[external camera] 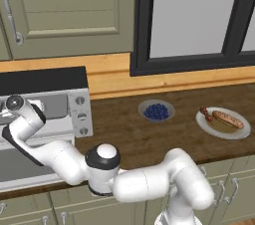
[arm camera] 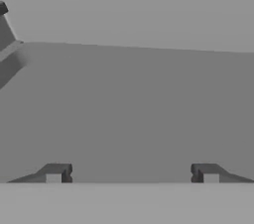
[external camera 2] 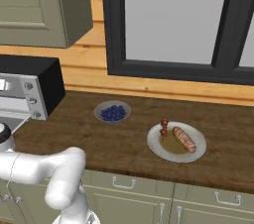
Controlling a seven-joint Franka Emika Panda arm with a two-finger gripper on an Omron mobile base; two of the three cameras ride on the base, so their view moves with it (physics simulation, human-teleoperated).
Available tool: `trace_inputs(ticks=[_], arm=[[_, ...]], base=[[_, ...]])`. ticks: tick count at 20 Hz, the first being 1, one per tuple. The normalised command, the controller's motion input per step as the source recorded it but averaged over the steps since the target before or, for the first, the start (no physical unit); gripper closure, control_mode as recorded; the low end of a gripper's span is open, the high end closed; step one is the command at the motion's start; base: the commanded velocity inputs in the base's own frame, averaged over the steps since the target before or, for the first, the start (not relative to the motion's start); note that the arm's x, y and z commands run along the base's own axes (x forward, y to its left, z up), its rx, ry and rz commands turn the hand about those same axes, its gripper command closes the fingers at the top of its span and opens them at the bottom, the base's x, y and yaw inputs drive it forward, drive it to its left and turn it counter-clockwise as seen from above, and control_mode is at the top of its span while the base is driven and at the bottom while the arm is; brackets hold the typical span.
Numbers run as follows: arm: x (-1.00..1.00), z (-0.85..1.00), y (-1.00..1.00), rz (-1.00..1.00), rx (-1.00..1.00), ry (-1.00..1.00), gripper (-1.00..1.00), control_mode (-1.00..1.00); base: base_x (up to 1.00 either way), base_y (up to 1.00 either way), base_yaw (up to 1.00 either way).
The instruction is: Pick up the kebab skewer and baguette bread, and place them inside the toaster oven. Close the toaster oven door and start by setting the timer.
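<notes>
We see the gripper (arm camera: 132,173) wide apart, holding nothing, inside the toaster oven (external camera: 60,100); baguette bread (external camera 2: 184,139) lies on its plate (external camera 2: 158,149).

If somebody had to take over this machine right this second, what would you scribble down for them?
Tool: open, holding nothing, facing a plain grey surface up close; the arm reaches left to the toaster oven.
Toaster oven door: folded down, open.
Kebab skewer and baguette bread: both on the plate on the counter, right of the bowl of blueberries.
Done: door open.
Left: move skewer and baguette into the oven, close the door, set the timer with one of the knobs.
</notes>
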Motion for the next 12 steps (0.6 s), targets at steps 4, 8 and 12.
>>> trace_inputs(ticks=[4, 8, 12], arm=[[-1.0, -1.0, 0.13, 0.0, 0.0, 0.21, -1.0, -1.0], [-1.0, -1.0, 0.07, 0.0, 0.0, 0.15, -1.0, -1.0], [-1.0, -1.0, 0.06, 0.0, 0.0, 0.15, -1.0, -1.0]], base=[[0.0, 0.0, 0.0], [0.0, 0.0, 0.0], [0.0, 0.0, 0.0]])
